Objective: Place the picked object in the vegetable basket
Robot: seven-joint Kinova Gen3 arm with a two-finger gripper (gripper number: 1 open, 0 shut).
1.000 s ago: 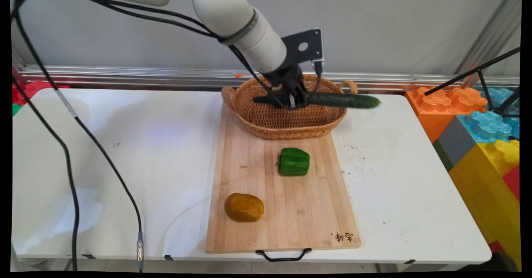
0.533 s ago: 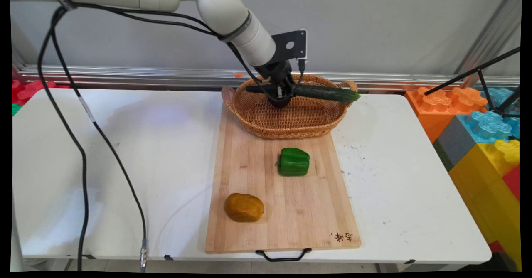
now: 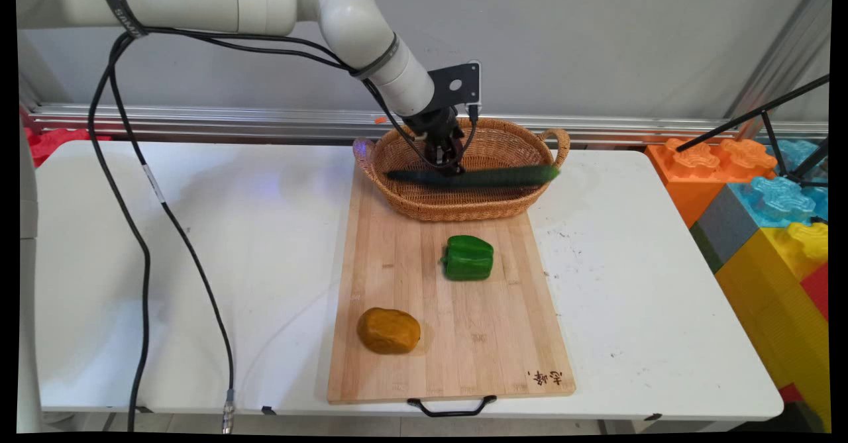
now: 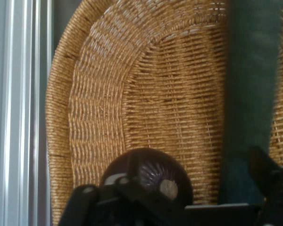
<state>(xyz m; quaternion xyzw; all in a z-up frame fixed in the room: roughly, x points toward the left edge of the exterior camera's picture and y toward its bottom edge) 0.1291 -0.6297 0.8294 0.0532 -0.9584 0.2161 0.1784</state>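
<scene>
End effector [image 3: 448, 163] angled down into wicker basket [image 3: 397, 155], just over blurred cucumber [image 3: 474, 177] (grip state: open).

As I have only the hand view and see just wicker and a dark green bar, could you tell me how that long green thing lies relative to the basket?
Observer: In the main view the cucumber lies lengthwise over the basket, just below the gripper. Its end at the picture's right reaches the rim near that side's handle.
Operator: Thank you. What does the basket stand on?
Observer: Its near part sits on the far end of a wooden cutting board, which lies on the white table.
Operator: Is anything else on that board?
Observer: Yes, a green pepper and a brown potato, both apart from the basket.
</scene>
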